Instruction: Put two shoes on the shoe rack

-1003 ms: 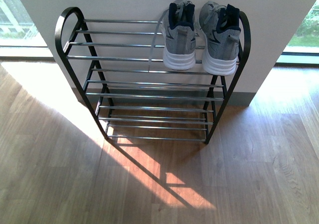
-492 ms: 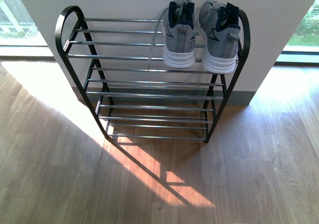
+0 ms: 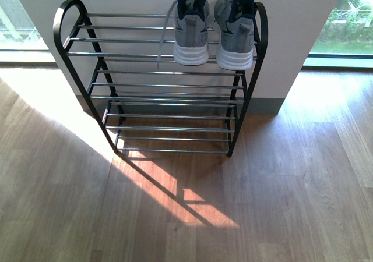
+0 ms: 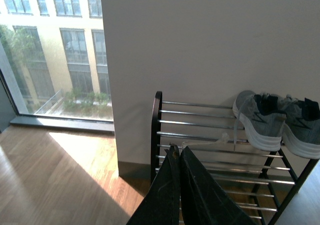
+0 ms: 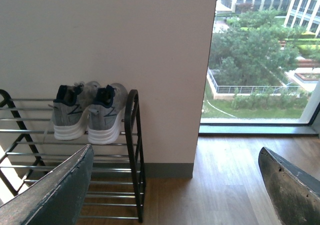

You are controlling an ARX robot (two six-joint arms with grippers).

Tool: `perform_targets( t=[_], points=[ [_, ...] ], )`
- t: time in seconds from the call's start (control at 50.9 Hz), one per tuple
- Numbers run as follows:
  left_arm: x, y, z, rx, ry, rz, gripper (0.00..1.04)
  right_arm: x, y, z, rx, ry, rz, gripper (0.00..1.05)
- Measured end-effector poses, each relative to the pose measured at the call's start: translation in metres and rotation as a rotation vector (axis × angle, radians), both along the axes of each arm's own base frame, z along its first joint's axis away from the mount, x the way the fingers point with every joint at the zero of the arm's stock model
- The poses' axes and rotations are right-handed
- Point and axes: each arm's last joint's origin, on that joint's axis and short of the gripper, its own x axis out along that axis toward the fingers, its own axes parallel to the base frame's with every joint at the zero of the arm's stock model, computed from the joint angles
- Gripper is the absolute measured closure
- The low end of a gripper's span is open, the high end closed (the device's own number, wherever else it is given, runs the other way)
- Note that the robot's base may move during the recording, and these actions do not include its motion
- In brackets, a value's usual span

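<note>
Two grey knit shoes, one (image 3: 191, 32) beside the other (image 3: 235, 34), stand heels outward on the right end of the shoe rack's (image 3: 157, 86) top shelf. The left wrist view shows the same pair (image 4: 260, 120) (image 4: 302, 130) on the rack (image 4: 157, 130), and so does the right wrist view (image 5: 70, 112) (image 5: 106, 112) with the rack (image 5: 132, 135). My left gripper (image 4: 176, 150) is shut with nothing in it, held back from the rack's left end. My right gripper (image 5: 177, 172) is open and empty, off the rack's right end above the floor. Neither arm appears in the front view.
The rack stands against a white wall (image 3: 145, 0) with a grey skirting. Wooden floor (image 3: 262, 204) spreads in front, with a sunlit patch (image 3: 175, 198). Large windows (image 5: 260, 55) flank the wall on both sides.
In the front view the rack and shoes have shifted up and to the left and look a little smaller. The shoes have not moved on the shelf.
</note>
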Motion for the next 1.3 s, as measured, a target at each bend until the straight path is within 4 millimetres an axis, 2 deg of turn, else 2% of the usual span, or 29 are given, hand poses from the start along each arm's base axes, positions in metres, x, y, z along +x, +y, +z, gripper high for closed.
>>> perform_targets(
  t=[0.61, 0.649, 0.826, 0.885, 1.082, 1.121, 1.16, 1.298],
  points=[
    [-0.0001, 0.0001, -0.0004, 0.0, 0.004, -0.002, 1.04, 0.0, -0.0001, -0.0001, 0.0, 0.002, -0.004, 0.09],
    [-0.0001, 0.0001, -0.0004, 0.0, 0.004, -0.002, 1.0, 0.0, -0.0001, -0.0001, 0.0, 0.002, -0.003, 0.09],
    [-0.0001, 0.0001, -0.0004, 0.0, 0.004, -0.002, 0.59, 0.0, -0.0001, -0.0001, 0.0, 0.001, -0.003, 0.09],
    [-0.0001, 0.0001, -0.0004, 0.0, 0.004, -0.002, 0.49, 0.0, -0.0001, -0.0001, 0.0, 0.001, -0.003, 0.09],
    [-0.0002, 0.0001, -0.0004, 0.0, 0.003, -0.003, 0.2, 0.0, -0.0001, -0.0001, 0.0, 0.001, -0.005, 0.09],
    [-0.0002, 0.0, -0.0004, 0.0, 0.003, -0.003, 0.12, 0.0, -0.0002, -0.0001, 0.0, 0.001, -0.005, 0.09],
    [-0.0002, 0.0001, -0.0004, 0.002, 0.003, -0.002, 0.08, 0.0, -0.0001, -0.0001, 0.0, 0.001, -0.005, 0.09],
    [-0.0002, 0.0001, -0.0004, 0.002, 0.003, -0.002, 0.09, 0.0, -0.0001, -0.0001, 0.0, 0.001, -0.005, 0.09]
  ],
)
